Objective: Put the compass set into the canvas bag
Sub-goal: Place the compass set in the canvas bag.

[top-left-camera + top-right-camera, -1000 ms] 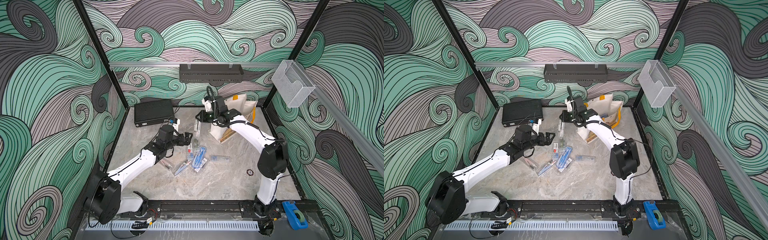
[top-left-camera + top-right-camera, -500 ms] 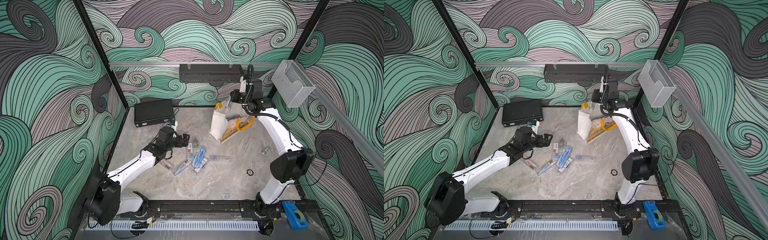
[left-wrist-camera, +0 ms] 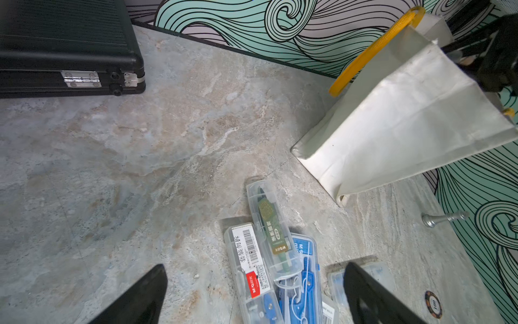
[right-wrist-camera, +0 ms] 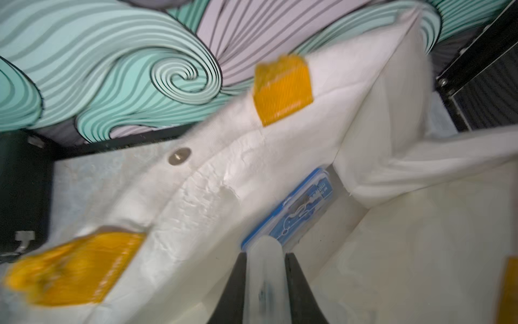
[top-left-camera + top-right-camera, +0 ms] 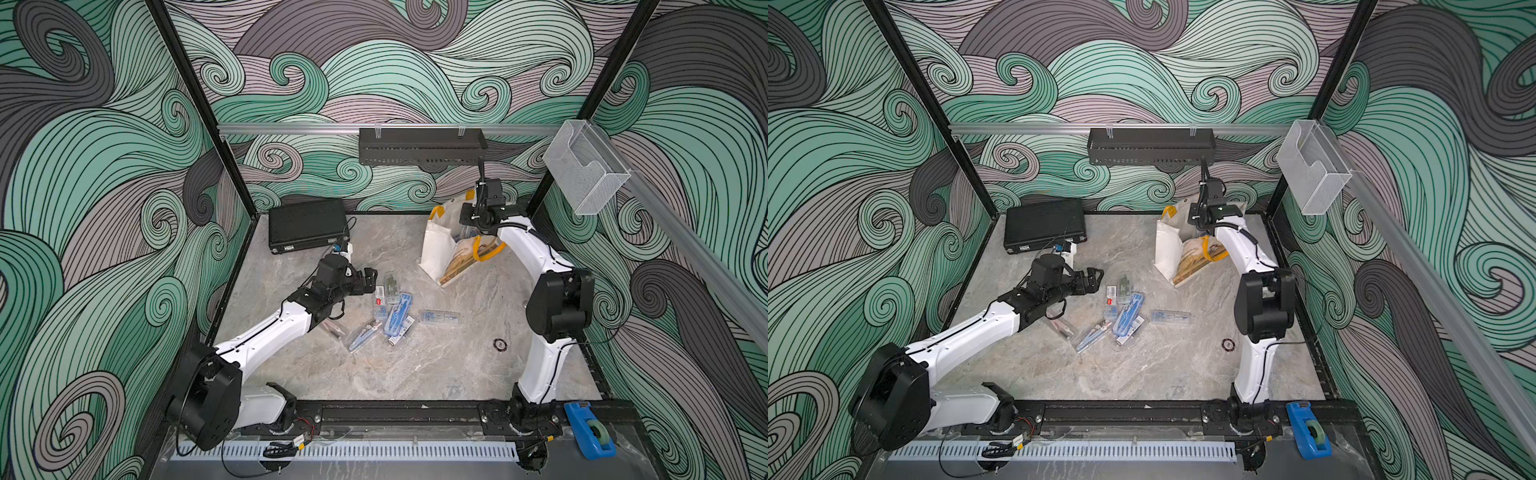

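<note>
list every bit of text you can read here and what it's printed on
"套装勿拆": white barcode label on the clear compass case.
"M&G": red tag on that same case.
"M&G": gold strip inside the green compass case; its Chinese characters are too blurred to read.
"100", probably: round chip.
Unreadable: barcode digits, and the blurred print on the blue case in the canvas bag.

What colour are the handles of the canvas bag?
Yellow. The handles of the off-white canvas bag show best in the left wrist view.

light even, bright; shadows soft; right wrist view motion-blurred
</note>
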You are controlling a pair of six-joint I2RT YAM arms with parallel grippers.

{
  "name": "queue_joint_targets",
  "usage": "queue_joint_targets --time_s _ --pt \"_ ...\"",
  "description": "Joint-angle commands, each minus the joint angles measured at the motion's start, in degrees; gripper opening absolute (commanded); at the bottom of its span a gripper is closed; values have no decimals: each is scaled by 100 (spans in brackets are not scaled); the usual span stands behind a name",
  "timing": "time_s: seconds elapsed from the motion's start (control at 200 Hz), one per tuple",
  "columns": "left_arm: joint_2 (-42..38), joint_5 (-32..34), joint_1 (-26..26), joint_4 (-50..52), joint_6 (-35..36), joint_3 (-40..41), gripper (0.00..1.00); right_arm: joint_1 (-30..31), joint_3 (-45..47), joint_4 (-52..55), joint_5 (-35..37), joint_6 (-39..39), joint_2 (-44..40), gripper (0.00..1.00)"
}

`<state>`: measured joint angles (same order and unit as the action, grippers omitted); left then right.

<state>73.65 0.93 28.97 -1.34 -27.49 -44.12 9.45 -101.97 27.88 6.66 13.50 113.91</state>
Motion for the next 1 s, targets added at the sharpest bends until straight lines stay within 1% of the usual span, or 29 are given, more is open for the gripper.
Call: queue_joint_targets --time_s 0.0,0.14,0.23,0.386,0.526,0.796,0.876,0.896,0.942,0.997 --pt "15 118 -21 -59 -77 26 98 18 55 27 84 -179 176 4" --pt "21 210 -21 62 -140 9 98 13 37 47 82 -223 391 4" --pt "35 253 -23 138 -193 0 98 11 5 61 21 -216 447 8" --pt "58 405 -22 347 -261 -57 98 13 -111 88 -75 -216 427 20" --pt "88 515 -23 569 -380 -126 98 12 -250 169 -201 -275 340 28" --pt "194 1056 -23 1329 -797 -349 99 20 -243 217 -527 -509 -117 45" --pt "258 1334 -20 1745 -1028 -495 99 26 -182 224 -673 -558 -320 49" --pt "275 1522 -21 1909 -1144 -541 99 30 -170 226 -714 -567 -379 49" --pt "335 1895 -23 2497 -1578 -747 99 51 -135 256 -776 -591 -527 50" --pt "369 2097 -23 3330 -1988 -1090 99 135 -143 385 -854 -688 -720 50"
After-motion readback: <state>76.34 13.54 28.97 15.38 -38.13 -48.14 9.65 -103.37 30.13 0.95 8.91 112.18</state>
